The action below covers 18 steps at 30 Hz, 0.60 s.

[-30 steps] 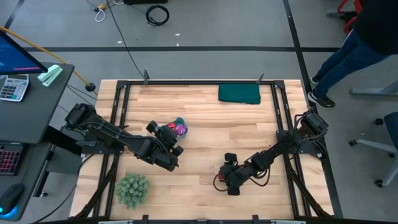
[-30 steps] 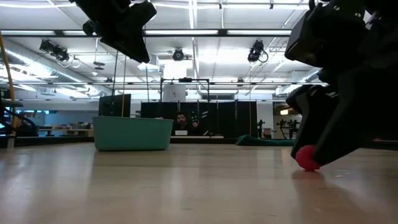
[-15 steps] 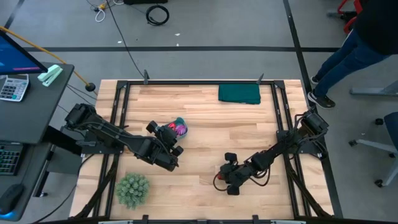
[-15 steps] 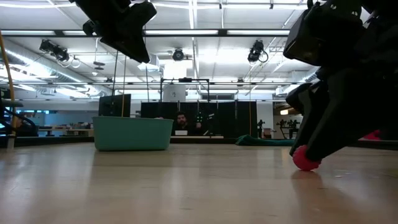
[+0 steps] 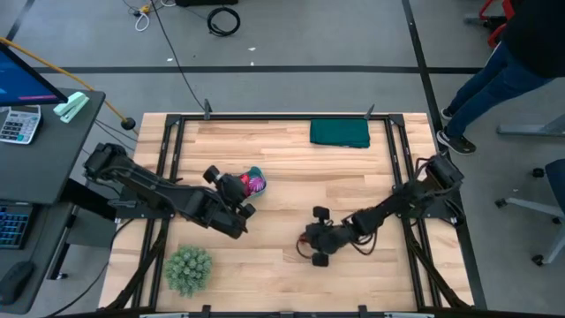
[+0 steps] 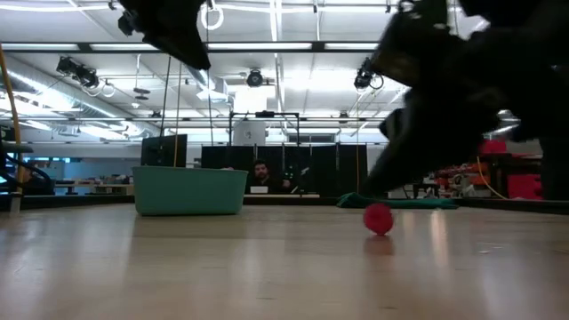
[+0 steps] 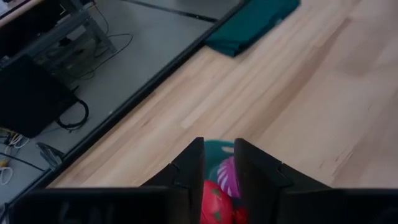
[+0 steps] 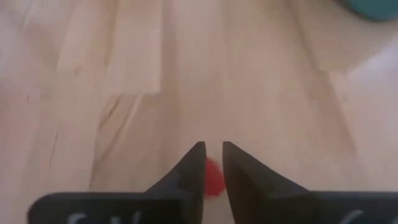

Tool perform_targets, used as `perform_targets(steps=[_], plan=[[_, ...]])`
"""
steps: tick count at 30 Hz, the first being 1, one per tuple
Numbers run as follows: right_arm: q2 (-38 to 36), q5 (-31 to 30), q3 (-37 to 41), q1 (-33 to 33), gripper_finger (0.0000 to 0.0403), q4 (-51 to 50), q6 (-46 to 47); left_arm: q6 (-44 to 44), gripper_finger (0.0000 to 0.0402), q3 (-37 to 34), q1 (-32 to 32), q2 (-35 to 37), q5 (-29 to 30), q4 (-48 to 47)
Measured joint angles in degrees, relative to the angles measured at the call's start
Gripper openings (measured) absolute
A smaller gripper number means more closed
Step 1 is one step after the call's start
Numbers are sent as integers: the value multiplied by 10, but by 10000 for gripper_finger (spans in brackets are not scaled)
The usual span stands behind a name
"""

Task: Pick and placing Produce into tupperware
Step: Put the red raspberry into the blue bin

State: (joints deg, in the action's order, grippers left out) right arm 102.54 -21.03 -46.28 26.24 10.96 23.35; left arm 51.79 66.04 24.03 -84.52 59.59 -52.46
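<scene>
The teal tupperware (image 5: 256, 176) stands on the table left of centre, with a spiky magenta piece (image 5: 258, 185) inside; it also shows in the low view (image 6: 189, 191). My left gripper (image 5: 235, 191) hovers just to its left, part open and empty. My right gripper (image 5: 311, 250) is low over the table's near middle, closing above a small red ball (image 8: 214, 178), which the low view (image 6: 378, 219) shows at the tabletop. A red produce piece (image 7: 213, 196) lies in the tupperware too; the fingers hide most of it. My right gripper has the small red ball (image 8: 214, 174) loose below its fingertips, coming down at a slant from the table's right. The ball rests on the wood.
A dark green folded cloth (image 5: 340, 132) lies at the far edge. A fuzzy green ball-like plant (image 5: 188, 269) sits at the near left corner. A person's legs (image 5: 494, 75) stand beyond the table's far right corner. Bare wood spans the middle.
My right gripper has swung toward the table's left and slightly toward the far edge, and the red ball has rolled left. My left gripper has risen a little.
</scene>
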Motion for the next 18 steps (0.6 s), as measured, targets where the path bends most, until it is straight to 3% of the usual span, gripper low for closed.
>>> perform_targets(steps=[5,9,18], plan=[[0,69,-11,-43,34,-3,-3,1,78,0,2,37,8,0],[0,131,-11,-59,36,-31,19,1,68,0,7,43,8,1],[1,132,-11,-59,128,-29,-37,0,60,0,13,43,8,1]])
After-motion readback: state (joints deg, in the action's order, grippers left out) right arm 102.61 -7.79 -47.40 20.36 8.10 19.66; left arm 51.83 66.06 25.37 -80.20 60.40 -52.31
